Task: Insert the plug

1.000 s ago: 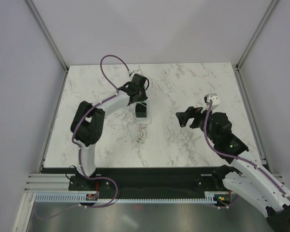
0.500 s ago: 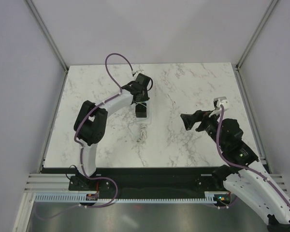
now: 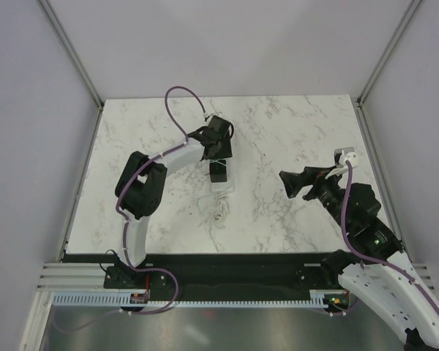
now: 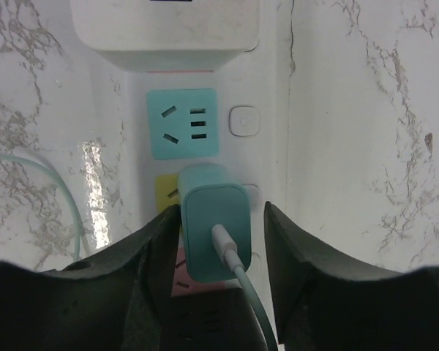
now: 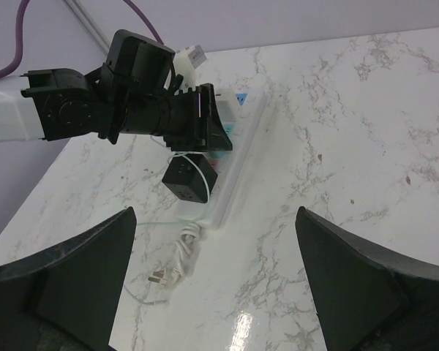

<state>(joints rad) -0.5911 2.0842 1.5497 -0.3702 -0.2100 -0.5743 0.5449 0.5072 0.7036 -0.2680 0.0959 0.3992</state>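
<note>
Low in the frame, the left gripper (image 4: 222, 216) stands loosely apart around the plug (image 4: 205, 194), with a gap on the plug's right. The plug sits in the power strip (image 4: 274, 88) on the marble surface (image 4: 373, 110). The right gripper (image 3: 289, 183), centre right, gapes wide, empty.

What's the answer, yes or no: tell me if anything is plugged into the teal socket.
No, the teal socket shows only bare slots; the plug sits at the neighbouring socket.

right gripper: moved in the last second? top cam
Yes. The right gripper has shifted toward the right edge of the table, farther from the power strip.
</note>
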